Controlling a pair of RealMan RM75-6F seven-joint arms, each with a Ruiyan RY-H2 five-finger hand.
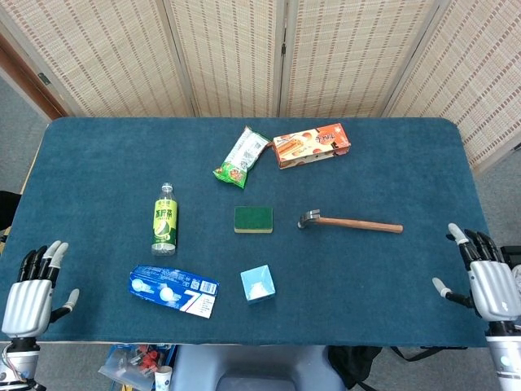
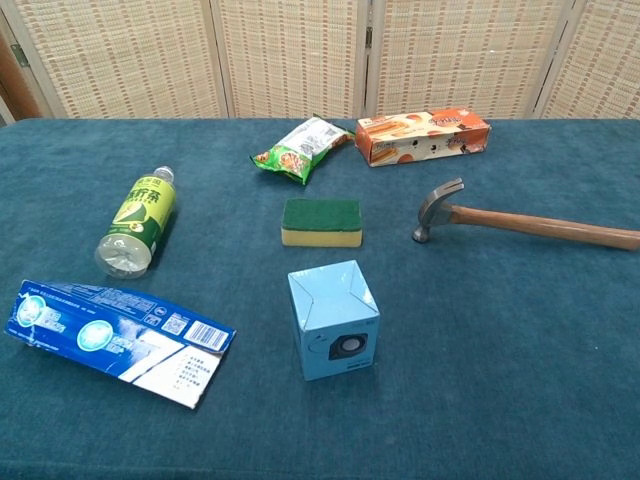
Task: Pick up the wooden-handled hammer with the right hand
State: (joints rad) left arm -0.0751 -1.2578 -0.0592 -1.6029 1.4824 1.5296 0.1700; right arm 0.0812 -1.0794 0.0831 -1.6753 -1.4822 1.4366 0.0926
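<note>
The wooden-handled hammer [image 1: 350, 222] lies flat on the blue table, right of centre, its metal head toward the sponge and its handle pointing right; the chest view shows the hammer [image 2: 530, 224] running off the right edge. My right hand [image 1: 480, 277] hovers at the table's near right corner, fingers apart and empty, well short of the handle's end. My left hand [image 1: 31, 287] sits at the near left corner, fingers spread, holding nothing. Neither hand shows in the chest view.
A green-and-yellow sponge [image 1: 253, 219] lies just left of the hammer head. A light blue box [image 1: 257, 284], a blue packet [image 1: 172, 291], a green bottle [image 1: 164, 219], a snack bag [image 1: 242, 156] and an orange box [image 1: 311, 144] are spread over the table [image 1: 407, 163].
</note>
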